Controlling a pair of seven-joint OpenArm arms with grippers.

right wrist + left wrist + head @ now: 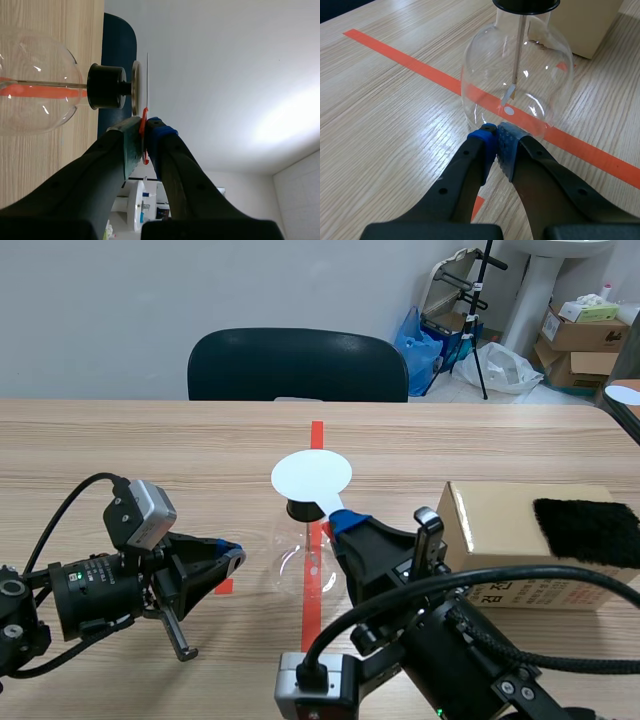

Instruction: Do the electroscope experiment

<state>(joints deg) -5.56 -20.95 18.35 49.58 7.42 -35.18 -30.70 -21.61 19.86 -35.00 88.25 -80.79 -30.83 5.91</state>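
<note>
The electroscope is a clear round flask [300,562] with a black stopper [299,509] and a grey disc [311,475] on top, standing on the orange tape line. My right gripper [345,522] is shut on the handle of a thin white paddle [328,505] whose round head is just over the disc. The right wrist view shows the paddle [147,75] edge-on beside the disc [136,85], with an orange-red part pinched between the pads. My left gripper [497,137] is shut on nothing, its tips in the air to the left of the flask [517,80]. A rod [518,45] and a foil leaf [509,95] hang inside.
A cardboard box [500,530] with a black cloth [588,530] on top lies at the right, just behind my right arm. A dark chair [297,365] stands at the table's far side. Bags and boxes sit on the floor beyond.
</note>
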